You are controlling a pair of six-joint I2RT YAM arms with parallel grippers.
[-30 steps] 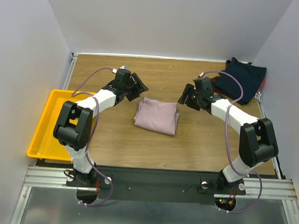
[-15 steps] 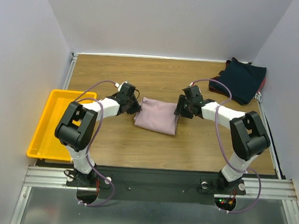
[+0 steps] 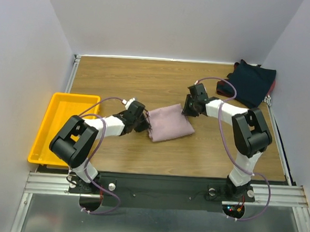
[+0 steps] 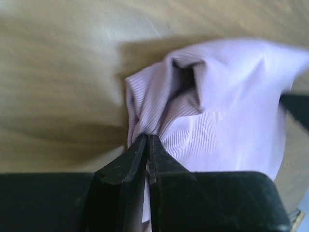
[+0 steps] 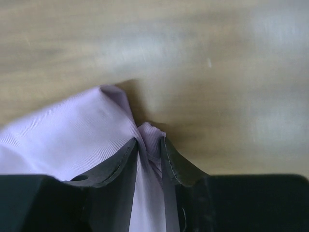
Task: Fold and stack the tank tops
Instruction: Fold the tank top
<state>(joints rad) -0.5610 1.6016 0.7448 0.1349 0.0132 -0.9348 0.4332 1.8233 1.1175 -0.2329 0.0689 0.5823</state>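
A folded dusty-pink tank top (image 3: 169, 122) lies in the middle of the wooden table, turned at a slant. My left gripper (image 3: 145, 122) is shut on its left edge; in the left wrist view the jaws (image 4: 147, 140) pinch bunched pink cloth (image 4: 227, 116). My right gripper (image 3: 188, 109) is part open around the top's upper right corner; the right wrist view shows a fold of pink cloth (image 5: 82, 135) between the fingertips (image 5: 149, 142). A heap of dark navy tank tops (image 3: 252, 82) with a maroon edge sits at the far right corner.
A yellow plastic tray (image 3: 54, 125) stands at the table's left edge. White walls close in the left, back and right. Bare wood (image 3: 141, 78) lies behind the pink top and in front of it toward the arm bases.
Both grippers came down from above the table, narrowed their jaws at opposite ends of the pink top, and dragged it so it now lies rotated, the left end nearer the front.
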